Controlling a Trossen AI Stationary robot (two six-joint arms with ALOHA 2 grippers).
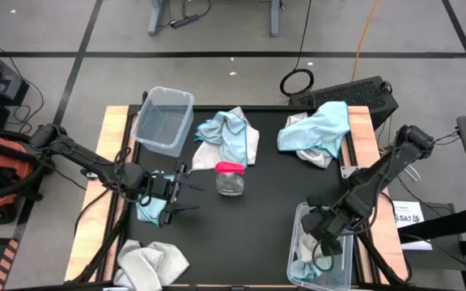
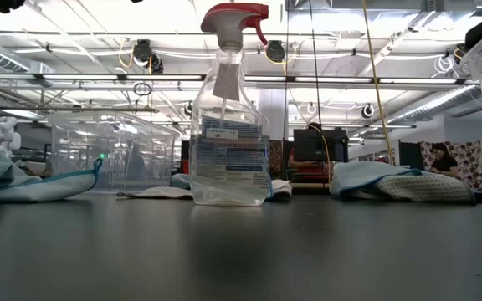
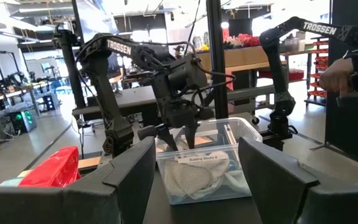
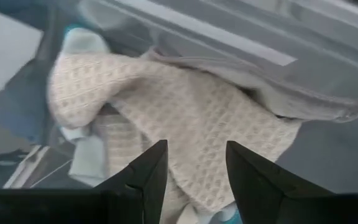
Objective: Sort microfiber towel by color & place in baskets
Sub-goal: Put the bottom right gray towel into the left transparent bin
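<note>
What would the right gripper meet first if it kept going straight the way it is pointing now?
Most likely the pale waffle-weave towel lying in the clear basket. The right gripper, fingers part closed, points down into that basket, toward the towel; how far off it is, if at all, is unclear.

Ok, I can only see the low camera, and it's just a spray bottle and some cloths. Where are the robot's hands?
Observer: The right gripper is down in the basket at the table's near right corner, with a pale waffle towel lying inside; how far the fingers are from it, if at all, is unclear.
Kid: And the other hand?
Observer: The left gripper is on the left side, open with nothing between its fingers, pointing across the table toward that basket.
Kid: Is there another basket?
Observer: Yes, the second basket sits at the far left, and it looks empty.
</note>
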